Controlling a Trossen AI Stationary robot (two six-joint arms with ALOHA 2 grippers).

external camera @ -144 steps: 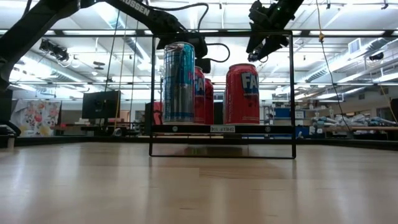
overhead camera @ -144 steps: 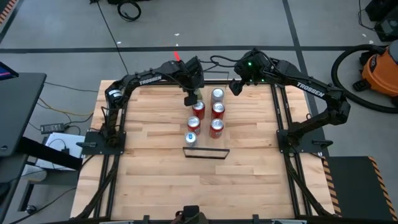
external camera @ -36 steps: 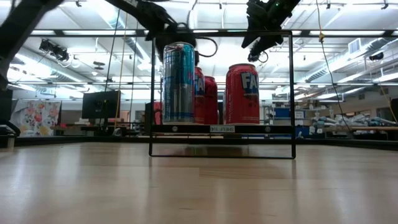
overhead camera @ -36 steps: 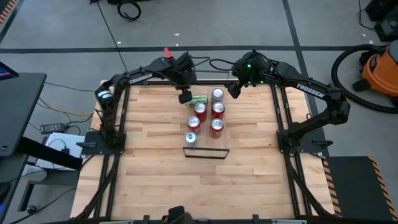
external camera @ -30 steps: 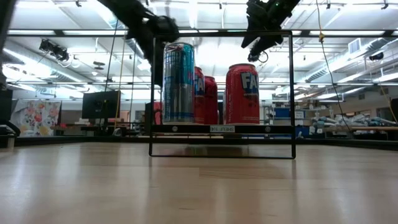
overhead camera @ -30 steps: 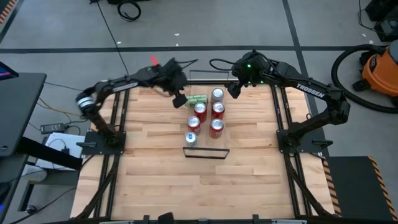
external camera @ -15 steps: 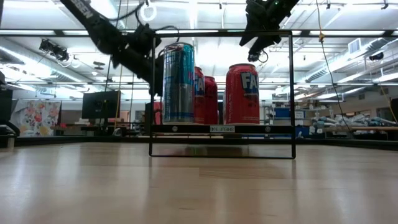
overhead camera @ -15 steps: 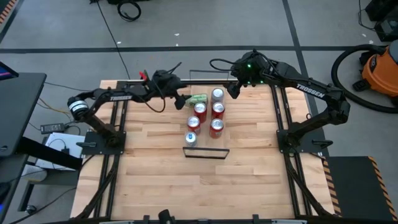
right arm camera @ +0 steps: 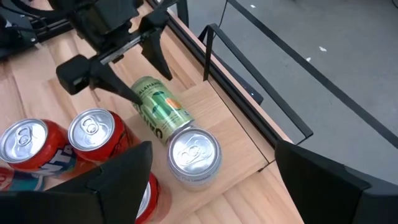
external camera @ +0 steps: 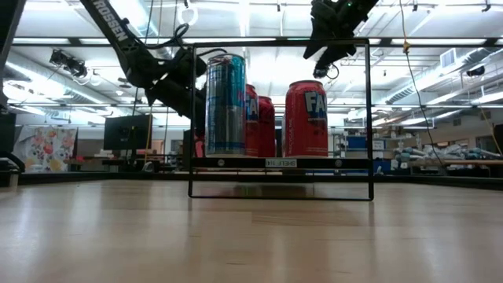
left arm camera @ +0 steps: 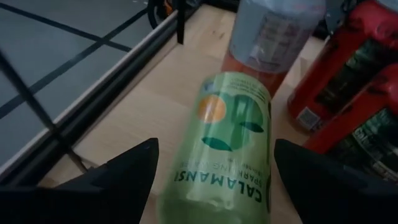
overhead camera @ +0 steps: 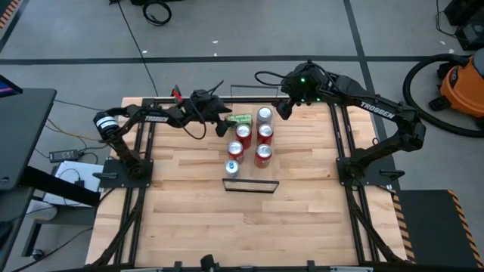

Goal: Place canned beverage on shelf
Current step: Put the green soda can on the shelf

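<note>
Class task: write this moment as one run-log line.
left gripper: open, straddling green can lying on its side | right gripper: open, waiting above table's far edge | narrow light-wood shelf: several cans on it

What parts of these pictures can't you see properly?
- Green can: left wrist view, its near end is cut off by the picture's edge, and its small print is blurred.
- Green can, low view: hidden behind the standing cans, such as the tall blue can.
- Shelf: high view, too small to make out.
- Right pincer: low view, dark against the bright ceiling, so its gap cannot be told there.
</note>
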